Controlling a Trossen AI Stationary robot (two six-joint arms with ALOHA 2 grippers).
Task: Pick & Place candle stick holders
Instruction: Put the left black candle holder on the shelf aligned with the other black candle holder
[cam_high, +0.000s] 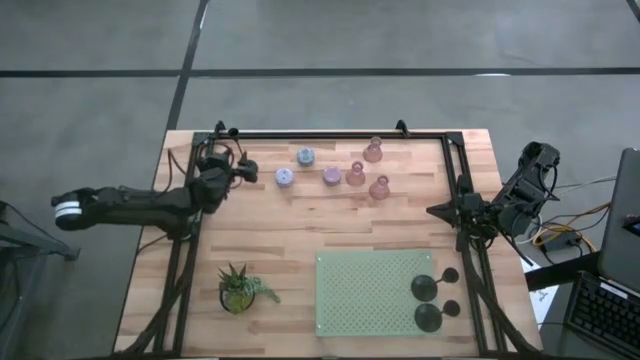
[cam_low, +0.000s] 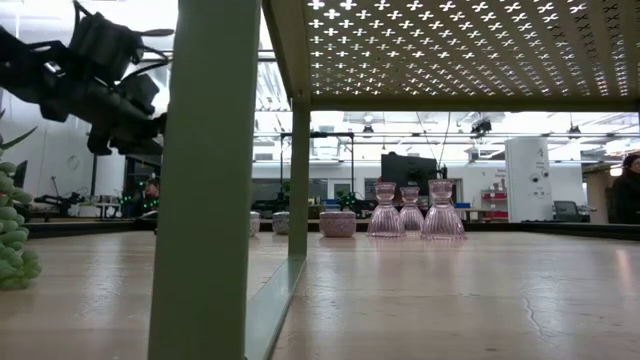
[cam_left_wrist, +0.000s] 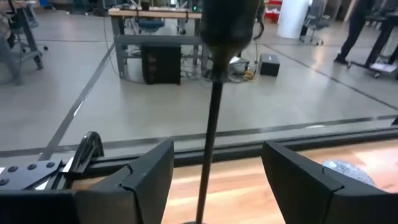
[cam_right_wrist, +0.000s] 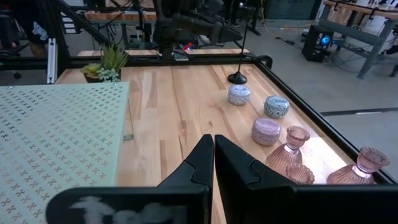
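Between the left gripper's (cam_left_wrist: 214, 180) parted fingers stands 1 black candle stick holder (cam_left_wrist: 211, 118); right gripper (cam_right_wrist: 213, 163) rests closed.

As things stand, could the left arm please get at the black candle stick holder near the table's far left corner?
Probably yes. The left gripper already has its jaws open on either side of the black candle stick holder's thin stem; it seems only to need to close.

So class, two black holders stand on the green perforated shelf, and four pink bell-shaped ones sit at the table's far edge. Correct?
Not quite: the high view shows three pink bell-shaped holders, not four. Two black holders do stand on the green perforated shelf.
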